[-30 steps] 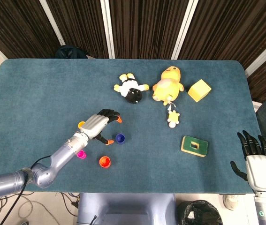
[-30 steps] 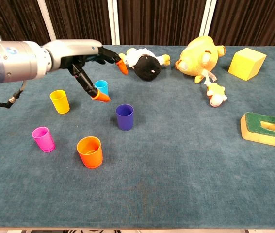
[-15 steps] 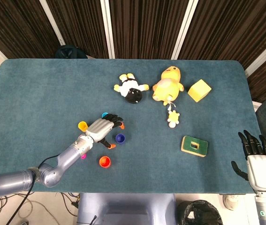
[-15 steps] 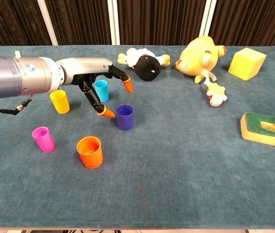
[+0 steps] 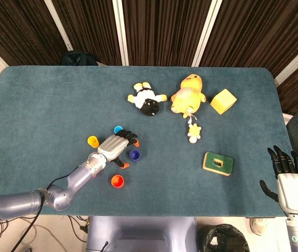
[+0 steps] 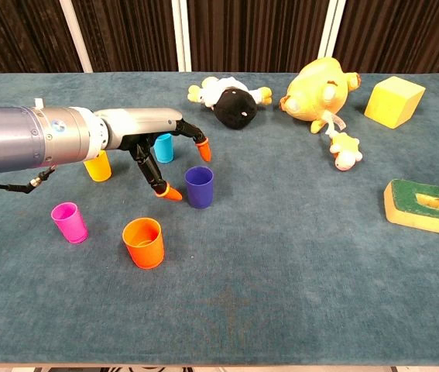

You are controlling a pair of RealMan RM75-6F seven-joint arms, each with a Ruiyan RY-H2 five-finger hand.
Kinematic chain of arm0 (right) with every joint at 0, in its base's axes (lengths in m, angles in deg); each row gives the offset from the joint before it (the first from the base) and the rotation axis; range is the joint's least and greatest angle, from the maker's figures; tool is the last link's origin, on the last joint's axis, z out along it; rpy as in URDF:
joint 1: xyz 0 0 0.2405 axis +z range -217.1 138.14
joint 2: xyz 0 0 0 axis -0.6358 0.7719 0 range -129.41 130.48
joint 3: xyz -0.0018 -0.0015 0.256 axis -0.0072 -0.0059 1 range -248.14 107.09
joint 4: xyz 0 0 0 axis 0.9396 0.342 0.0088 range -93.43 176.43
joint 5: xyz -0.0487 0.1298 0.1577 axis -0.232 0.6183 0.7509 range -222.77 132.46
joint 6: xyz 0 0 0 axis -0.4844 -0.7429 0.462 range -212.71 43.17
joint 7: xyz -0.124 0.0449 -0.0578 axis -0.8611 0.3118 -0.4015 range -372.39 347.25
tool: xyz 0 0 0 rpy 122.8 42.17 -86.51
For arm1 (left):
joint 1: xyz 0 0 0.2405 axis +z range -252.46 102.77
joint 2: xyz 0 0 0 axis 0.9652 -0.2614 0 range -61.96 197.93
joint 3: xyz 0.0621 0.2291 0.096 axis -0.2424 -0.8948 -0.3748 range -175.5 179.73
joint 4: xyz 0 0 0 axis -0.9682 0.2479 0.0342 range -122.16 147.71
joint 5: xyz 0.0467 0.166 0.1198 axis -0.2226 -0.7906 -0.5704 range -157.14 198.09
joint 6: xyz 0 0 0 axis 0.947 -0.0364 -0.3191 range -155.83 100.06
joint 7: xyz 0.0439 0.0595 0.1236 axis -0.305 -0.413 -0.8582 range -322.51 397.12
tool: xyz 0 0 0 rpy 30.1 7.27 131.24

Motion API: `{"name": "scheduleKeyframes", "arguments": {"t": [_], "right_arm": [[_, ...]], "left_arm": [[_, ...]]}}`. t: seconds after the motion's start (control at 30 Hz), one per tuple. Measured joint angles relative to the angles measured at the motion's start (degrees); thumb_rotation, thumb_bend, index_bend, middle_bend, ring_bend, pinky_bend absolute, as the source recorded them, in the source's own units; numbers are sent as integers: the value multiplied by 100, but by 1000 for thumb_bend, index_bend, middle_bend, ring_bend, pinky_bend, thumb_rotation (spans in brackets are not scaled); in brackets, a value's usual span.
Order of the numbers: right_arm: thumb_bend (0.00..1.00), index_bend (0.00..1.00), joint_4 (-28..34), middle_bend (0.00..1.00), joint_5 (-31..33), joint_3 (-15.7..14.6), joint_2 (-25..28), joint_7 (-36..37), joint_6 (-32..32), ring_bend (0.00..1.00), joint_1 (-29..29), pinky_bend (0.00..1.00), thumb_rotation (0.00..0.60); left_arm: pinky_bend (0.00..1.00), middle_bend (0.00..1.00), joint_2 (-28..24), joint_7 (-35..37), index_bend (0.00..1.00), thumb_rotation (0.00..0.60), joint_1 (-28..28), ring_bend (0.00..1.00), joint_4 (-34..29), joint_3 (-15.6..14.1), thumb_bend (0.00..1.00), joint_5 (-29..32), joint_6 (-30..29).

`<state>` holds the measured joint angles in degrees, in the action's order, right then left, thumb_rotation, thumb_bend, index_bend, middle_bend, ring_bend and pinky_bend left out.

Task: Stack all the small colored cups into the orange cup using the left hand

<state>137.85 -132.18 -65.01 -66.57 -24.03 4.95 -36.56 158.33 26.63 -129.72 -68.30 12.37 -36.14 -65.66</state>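
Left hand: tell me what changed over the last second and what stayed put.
The left hand moved from above the small light blue cup down and toward the small dark blue cup, its open fingers now straddling that cup's left side without gripping it. It holds nothing. The blue, yellow, pink and orange cups did not move, nor did the toys. The right hand stayed open at the table's edge.

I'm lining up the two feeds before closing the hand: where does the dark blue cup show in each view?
Head view: the dark blue cup sits left of centre, just right of the left hand, up and right of the orange cup.
Chest view: the dark blue cup stands left of centre, right beside the left hand's fingertips, behind the orange cup.
Shared landmark: the orange cup.
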Motion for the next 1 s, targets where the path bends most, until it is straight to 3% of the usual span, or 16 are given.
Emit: {"name": "scheduleKeyframes", "arguments": {"t": [0.43, 1.0], "right_arm": [[334, 49, -8, 72, 17, 7, 4, 17, 8, 136, -4, 65, 600], [334, 49, -8, 72, 74, 28, 13, 104, 11, 136, -16, 65, 600]], "left_arm": [[29, 129, 272, -191, 364, 600, -132, 37, 245, -40, 151, 140, -69], [29, 140, 439, -383, 439, 600, -237, 41, 415, -95, 300, 264, -127]]}}
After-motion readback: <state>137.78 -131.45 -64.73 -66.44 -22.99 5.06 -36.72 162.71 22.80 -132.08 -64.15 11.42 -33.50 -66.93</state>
